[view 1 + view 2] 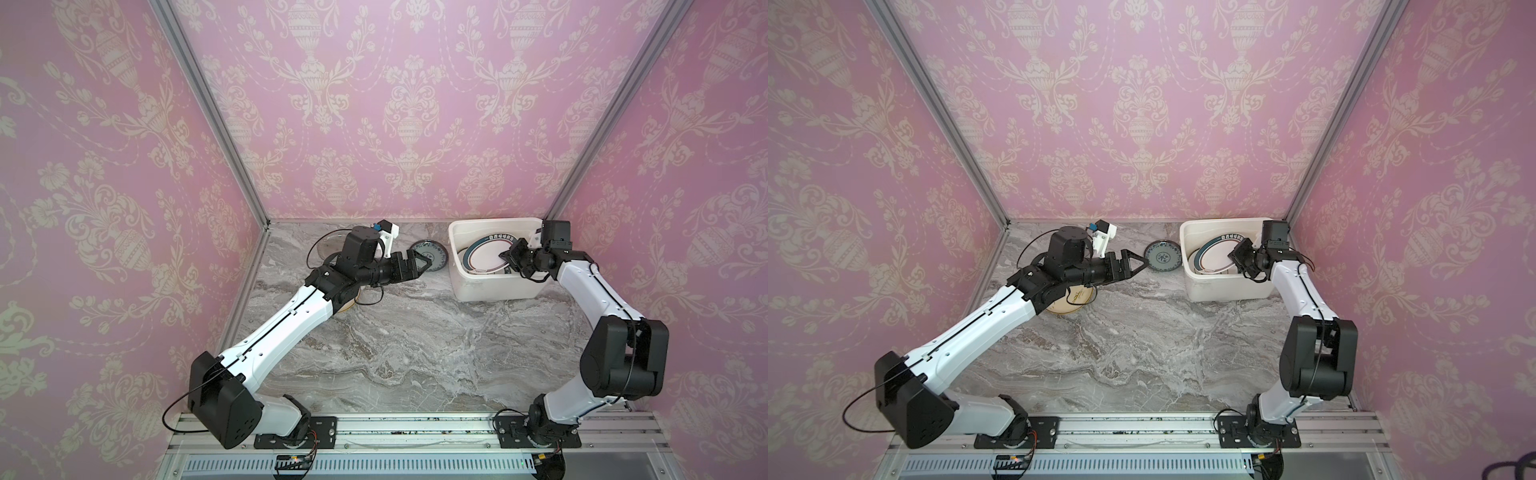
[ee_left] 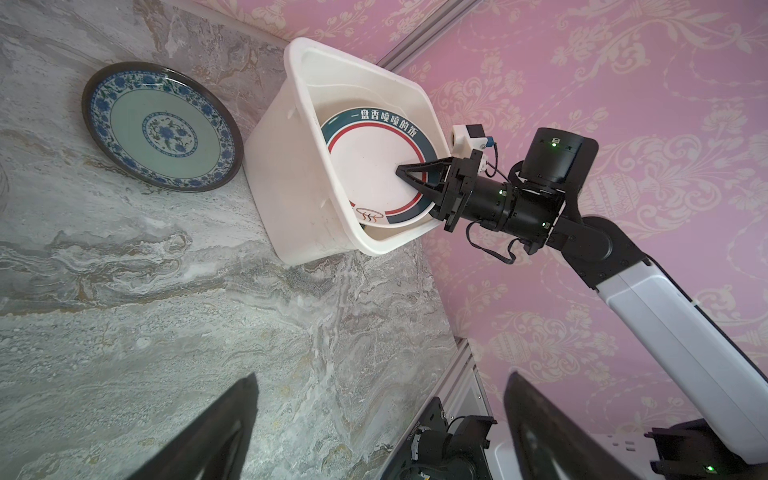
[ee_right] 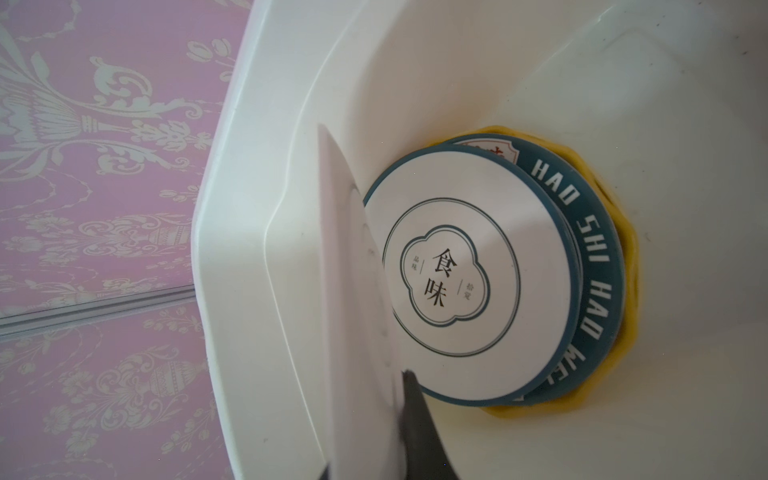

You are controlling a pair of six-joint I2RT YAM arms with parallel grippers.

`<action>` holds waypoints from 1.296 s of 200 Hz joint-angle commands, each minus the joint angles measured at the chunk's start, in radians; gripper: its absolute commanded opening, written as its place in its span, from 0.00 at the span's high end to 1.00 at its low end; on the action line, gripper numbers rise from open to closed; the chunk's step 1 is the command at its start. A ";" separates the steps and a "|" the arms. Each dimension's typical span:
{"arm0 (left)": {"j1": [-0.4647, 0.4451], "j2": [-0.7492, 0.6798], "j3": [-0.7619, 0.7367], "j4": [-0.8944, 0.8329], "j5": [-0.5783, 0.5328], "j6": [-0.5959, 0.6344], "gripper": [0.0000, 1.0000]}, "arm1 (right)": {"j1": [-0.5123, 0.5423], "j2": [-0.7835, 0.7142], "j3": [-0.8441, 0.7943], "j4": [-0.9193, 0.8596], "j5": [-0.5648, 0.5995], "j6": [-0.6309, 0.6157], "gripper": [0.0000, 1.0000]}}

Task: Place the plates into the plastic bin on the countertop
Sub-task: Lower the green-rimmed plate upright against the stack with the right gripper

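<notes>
**Right claw** [image 2: 409,172]: closed on the rim of the round white plate with a teal-and-red band and characters [image 2: 365,174]. The plate hangs tilted, mostly inside the deep white plastic bin [image 2: 282,166]. The bin stands at the far right corner of the grey marble-look counter [image 1: 415,353].

**Already in the bin** (right wrist view), stacked flat:
- on top, a white plate with a teal edge and quatrefoil mark [image 3: 465,282]
- under it, a teal-banded lettered plate [image 3: 594,257]
- at the bottom, a yellow scalloped plate [image 3: 627,249]

**Left claw** [image 1: 1140,263]: jaws wide, empty, near the blue-patterned dark-rimmed plate [image 1: 1163,256]. I cannot confirm contact. That plate lies flat by the counter's far edge, just beside the bin wall. A cream plate with a sprig [image 1: 1073,301] lies partly under the left arm, toward the left edge.

**Handling (judgement):**
- The plates look stiff, glazed and slick, with moderate weight. They would probably chip if dropped onto the stack.
- A rim pinch lets the held plate pivot in the claw. Its low edge should rest on something before release.
- The blue plate offers only its raised lip to grip. One finger would go under the lip and one on top, at the rim nearest the claw. It may skate on the smooth counter.
</notes>
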 commanded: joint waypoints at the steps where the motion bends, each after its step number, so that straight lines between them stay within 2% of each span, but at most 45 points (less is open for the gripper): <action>1: 0.011 0.033 0.034 0.001 -0.008 0.025 0.06 | 0.011 0.027 0.042 0.049 -0.027 -0.049 1.00; 74: 0.021 0.123 0.084 0.009 -0.004 0.020 0.06 | 0.042 0.126 0.049 0.059 -0.060 -0.088 1.00; 152: 0.028 0.124 0.087 -0.019 -0.012 0.032 0.06 | 0.064 0.220 0.110 0.005 -0.057 -0.136 0.96; 177: 0.031 0.118 0.087 -0.025 -0.013 0.035 0.06 | 0.065 0.229 0.123 -0.024 -0.030 -0.142 0.88; 196: 0.034 0.111 0.087 -0.030 -0.017 0.036 0.06 | 0.064 0.236 0.128 -0.040 -0.015 -0.142 0.76; 222: 0.035 0.099 0.087 -0.038 -0.025 0.040 0.06 | 0.064 0.247 0.142 -0.059 -0.003 -0.177 0.69; 259: 0.043 0.086 0.086 -0.061 -0.034 0.048 0.06 | 0.066 0.260 0.159 -0.084 0.027 -0.192 0.63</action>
